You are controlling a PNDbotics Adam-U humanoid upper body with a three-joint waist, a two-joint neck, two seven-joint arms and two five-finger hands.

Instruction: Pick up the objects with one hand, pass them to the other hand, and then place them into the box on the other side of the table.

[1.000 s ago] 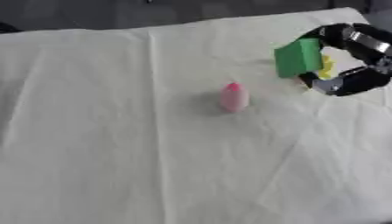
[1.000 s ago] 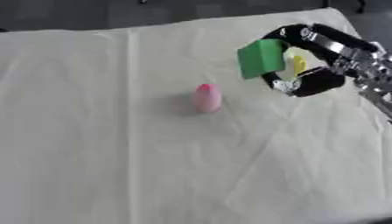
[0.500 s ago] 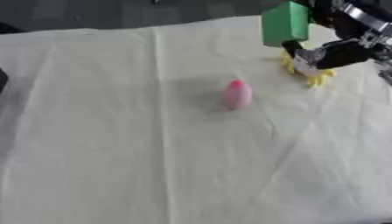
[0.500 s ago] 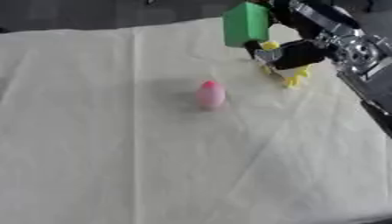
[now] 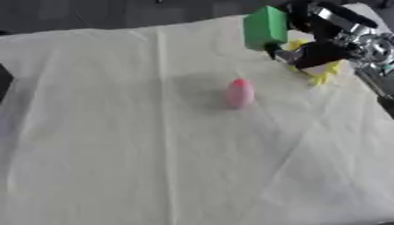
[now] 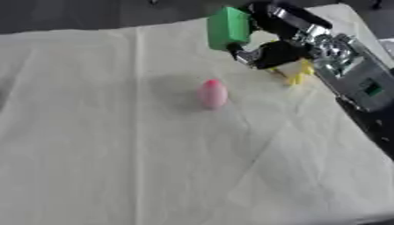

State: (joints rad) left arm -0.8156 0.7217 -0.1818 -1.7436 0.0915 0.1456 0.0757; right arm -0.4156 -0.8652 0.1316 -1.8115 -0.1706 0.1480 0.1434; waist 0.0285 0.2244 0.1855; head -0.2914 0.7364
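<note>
Far left edge: a dark shape [image 5: 4, 79] cutting in at mid-height, part of the box. No left hand anywhere in view. Pale cloth-covered table [image 5: 115, 154] filling most of the frame, creased, bare across the whole left and lower portions.

Centre, slightly above middle: small pink egg-shaped object [image 5: 239, 92] standing alone on the cloth, untouched, well apart from everything else.

Upper right: green block [image 5: 264, 27] lifted off the cloth, pinched in the right hand [image 6: 279, 52], fingers curled round its right side. Held high and toward frame centre, probably to offer it across for the handover. Just below the hand, a yellow object [image 5: 322, 74] lying on the cloth, partly hidden by the fingers; shape unclear.

Right edge: silver-and-black forearm [image 6: 350, 74] running down and out of frame.

Box barely visible, in the left view only. Table's far edge close behind the block; dark floor beyond. Plenty of open cloth leftward for a receiving hand; only the pink object near the crossing path.
</note>
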